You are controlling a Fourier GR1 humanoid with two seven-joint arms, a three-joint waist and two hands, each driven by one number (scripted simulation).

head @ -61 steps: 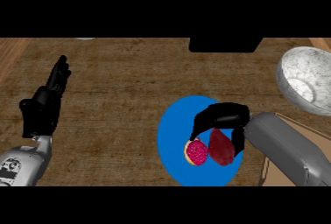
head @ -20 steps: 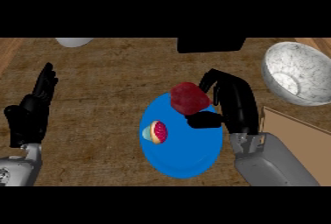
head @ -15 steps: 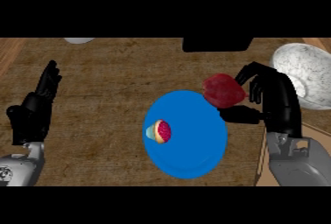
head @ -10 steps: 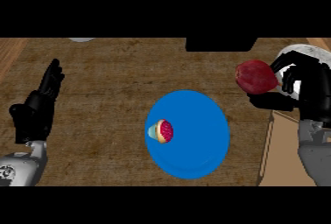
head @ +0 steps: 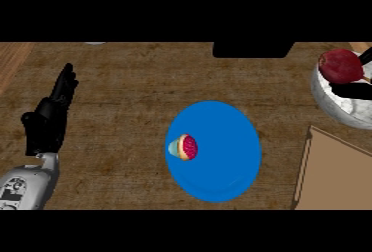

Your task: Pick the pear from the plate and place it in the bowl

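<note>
The dark red pear (head: 338, 64) hangs over the grey marbled bowl (head: 326, 100) at the far right edge of the head view. My right hand (head: 357, 89) is shut on the pear; only its black fingers show beside and under the fruit, the remainder being cut off by the edge. The blue plate (head: 222, 167) lies in the middle of the counter, holding only a small pink-topped pastry (head: 184, 147) near its left side. At the left, my left hand (head: 46, 121) rests open with its fingers pointing up, far from the plate.
A black block (head: 253, 49) stands at the back, above the plate. A tan board (head: 335, 173) lies at the lower right, just below the bowl. The rim of a pale dish (head: 94, 43) peeks in at the top left.
My right hand lifted the pear off the plate and carried it up and to the right, until it is over the bowl. The pastry stays on the plate. The left hand kept still.
</note>
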